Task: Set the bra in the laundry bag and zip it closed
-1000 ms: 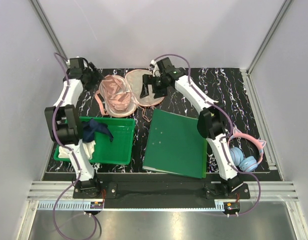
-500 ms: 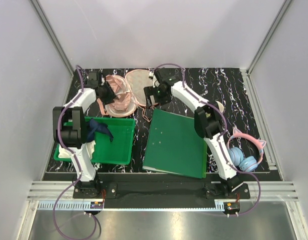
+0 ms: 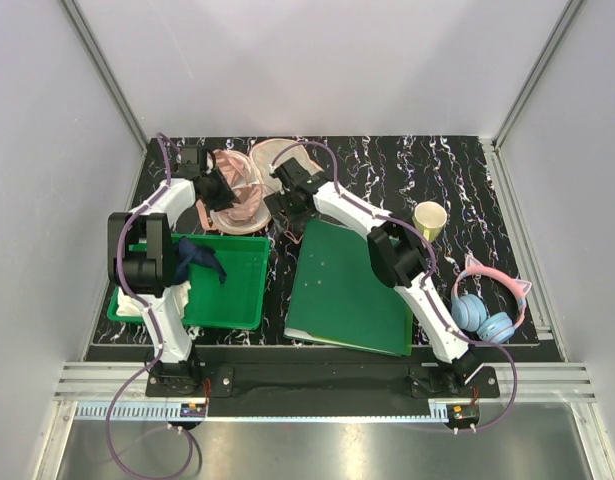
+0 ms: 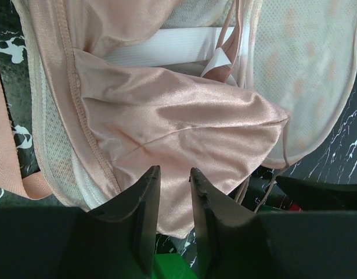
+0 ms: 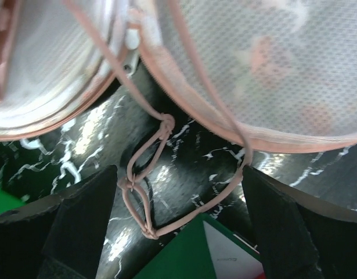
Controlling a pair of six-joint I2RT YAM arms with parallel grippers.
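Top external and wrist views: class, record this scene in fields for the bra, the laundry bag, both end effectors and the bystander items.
bra: heaped on the open laundry bag, strap loop trailing outside
laundry bag: unzipped, spread open
left end effector: nearly closed over the bra's shiny cup; grip unclear
right end effector: open, straddling the strap loop
other items: green bin, dark blue cloth, green folder, paper cup, headphones

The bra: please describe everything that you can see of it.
The bra is pale salmon-pink and soft, with shiny cups, crumpled in the left half of the open laundry bag. Its thin pink straps trail onto the dark table between the fingers of the open right gripper. The left gripper, nearly closed, meets one cup; whether it pinches is unclear.
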